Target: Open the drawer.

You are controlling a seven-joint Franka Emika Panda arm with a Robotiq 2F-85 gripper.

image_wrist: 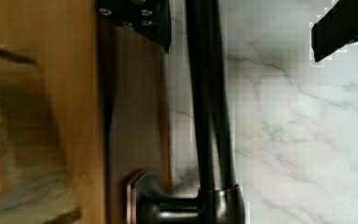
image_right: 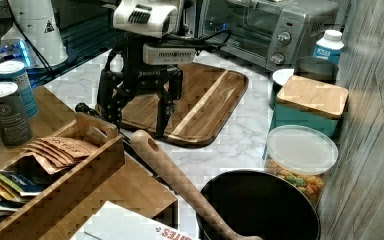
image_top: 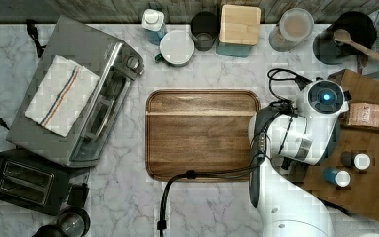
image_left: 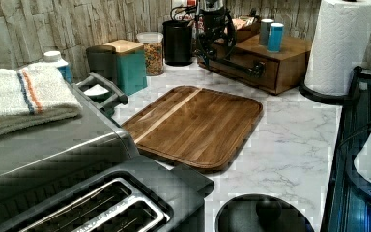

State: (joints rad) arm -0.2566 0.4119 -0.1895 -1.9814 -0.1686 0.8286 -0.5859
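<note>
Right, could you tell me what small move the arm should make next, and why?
I would probably close the gripper on the handle. The gripper is open, and the black bar runs between its fingers, nearer one of them. The drawer looks shut, so a firm hold on the bar seems needed before any pull.

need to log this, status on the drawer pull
Gripper open, fingers straddling the bar handle. Drawer looks closed. Nothing blocking the marble counter in front.
</note>
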